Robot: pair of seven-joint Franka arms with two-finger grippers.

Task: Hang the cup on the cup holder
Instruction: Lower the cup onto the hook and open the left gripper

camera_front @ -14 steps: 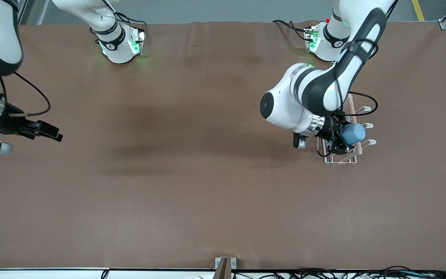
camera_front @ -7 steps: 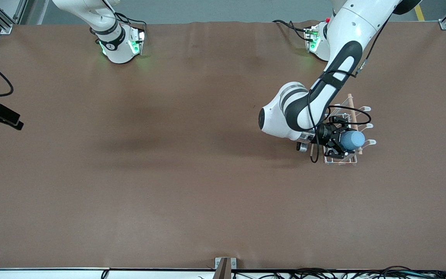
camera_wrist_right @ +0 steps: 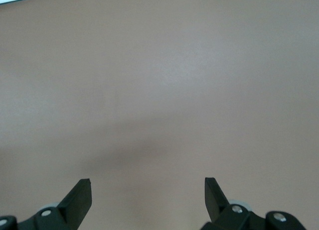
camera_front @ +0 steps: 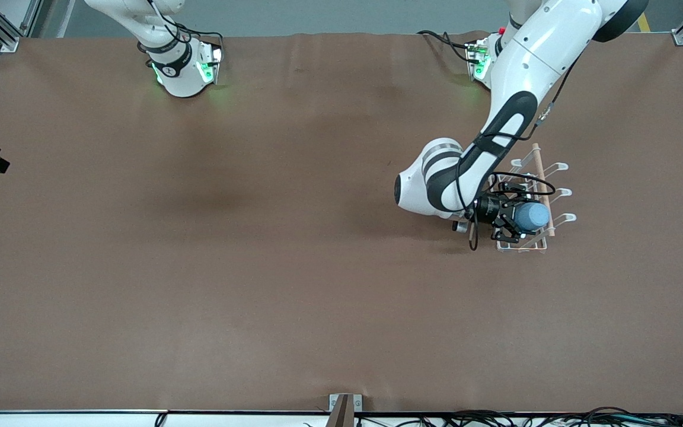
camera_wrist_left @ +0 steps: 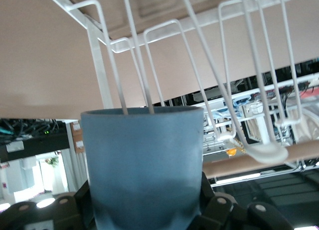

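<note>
A wide table (camera_front: 258,267) covered in brown sheeting fills the front view, with cables bunched along its lower edge and the two arm bases set along the top. The left arm is seen reaching down from its base toward the left arm's end of the table, its bulk hiding part of what lies beneath it. The right arm waits, mostly cut off at the frame's edge — only a dark piece of it shows there.

The cup holder (camera_front: 546,196), a white wire rack with a light wooden rod along its top, stands on the table; its base and prongs are partly covered by the left gripper (camera_front: 510,218). In the left wrist view the wire loops (camera_wrist_left: 199,80) are seen close up, and two wires pass into the mouth of the cup (camera_wrist_left: 144,160).

The cup, light blue, is clenched between the left gripper's fingers and held over the rack — whether it touches a prong cannot be told.

In the right wrist view the right gripper (camera_wrist_right: 148,197) is seen with fingers spread wide over bare table, grasping nothing.
</note>
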